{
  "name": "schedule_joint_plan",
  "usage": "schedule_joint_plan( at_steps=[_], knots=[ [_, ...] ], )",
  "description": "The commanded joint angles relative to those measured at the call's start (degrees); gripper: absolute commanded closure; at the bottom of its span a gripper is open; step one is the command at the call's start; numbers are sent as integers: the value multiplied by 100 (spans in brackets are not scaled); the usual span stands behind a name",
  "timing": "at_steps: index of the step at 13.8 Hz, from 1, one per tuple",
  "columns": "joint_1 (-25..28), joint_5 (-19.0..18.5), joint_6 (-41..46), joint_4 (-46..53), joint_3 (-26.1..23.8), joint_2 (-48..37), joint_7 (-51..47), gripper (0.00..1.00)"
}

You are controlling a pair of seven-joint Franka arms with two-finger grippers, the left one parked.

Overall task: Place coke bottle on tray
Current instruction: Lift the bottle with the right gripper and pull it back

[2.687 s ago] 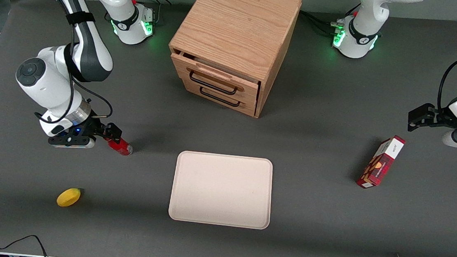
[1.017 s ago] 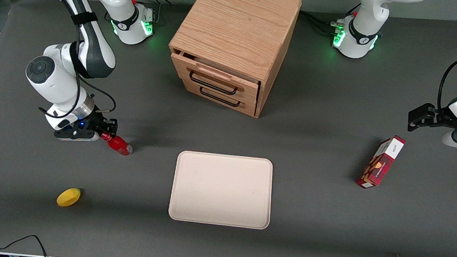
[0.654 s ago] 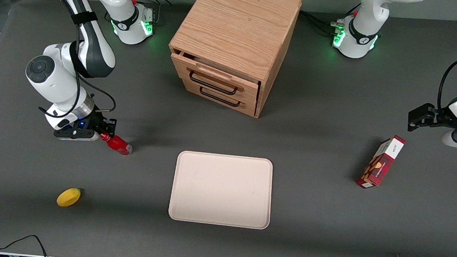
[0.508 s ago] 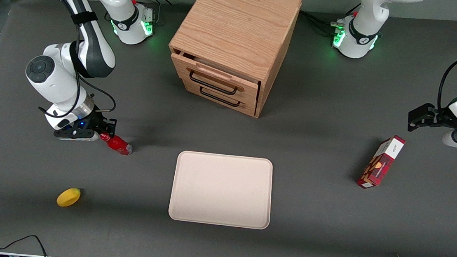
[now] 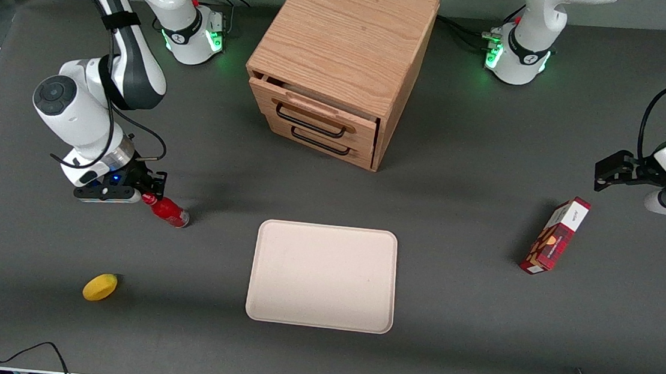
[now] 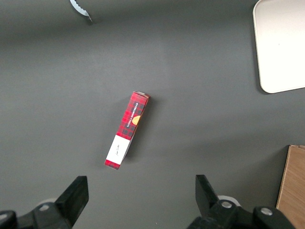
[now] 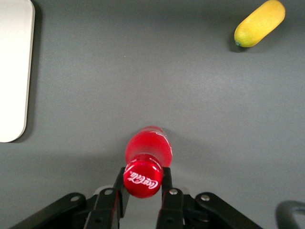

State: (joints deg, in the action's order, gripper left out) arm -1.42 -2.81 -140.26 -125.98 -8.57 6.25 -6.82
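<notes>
Between the two fingers (image 7: 167,188) of the hand (image 5: 148,194) we see the red cap of the coke bottle (image 5: 167,211); the hand (image 7: 142,187) is clamped on the bottle (image 7: 147,147) at the cap and neck. We see the bottle leaning, cap up at the hand and clear base lower; whether the base touches the desk (image 5: 466,319) we cannot tell. We see the bottle at the working arm's end of the desk, still off the tray (image 5: 323,276).

The tray sits well apart from the hand, toward the parked arm's end and a bit nearer the front camera, flat on the desk, nothing on it; we catch its rounded edge (image 7: 14,71) in the right wrist view. We spot a lemon (image 5: 100,286) nearer the front camera than the hand, apart from it, also in the wrist view (image 7: 259,23).

We note a wooden drawer cabinet (image 5: 341,61) farther from the front camera than the tray, its top drawer slightly open. A red carton (image 5: 555,235) lies far from the hand, toward the parked arm's end (image 6: 127,130).
</notes>
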Motion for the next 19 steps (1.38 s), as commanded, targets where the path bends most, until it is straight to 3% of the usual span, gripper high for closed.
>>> schedule_joint_plan(
  at_steps=[1, 12, 15, 19],
  knots=[
    [-25, -211, 883, 634, -22, -176, -179, 100],
    [63, -124, 4532, 4026, -22, 42, -215, 100],
    [72, -115, 4666, 4336, -22, 209, -372, 100],
    [615, -115, 4657, 4933, -22, 797, -1021, 100]
  ],
)
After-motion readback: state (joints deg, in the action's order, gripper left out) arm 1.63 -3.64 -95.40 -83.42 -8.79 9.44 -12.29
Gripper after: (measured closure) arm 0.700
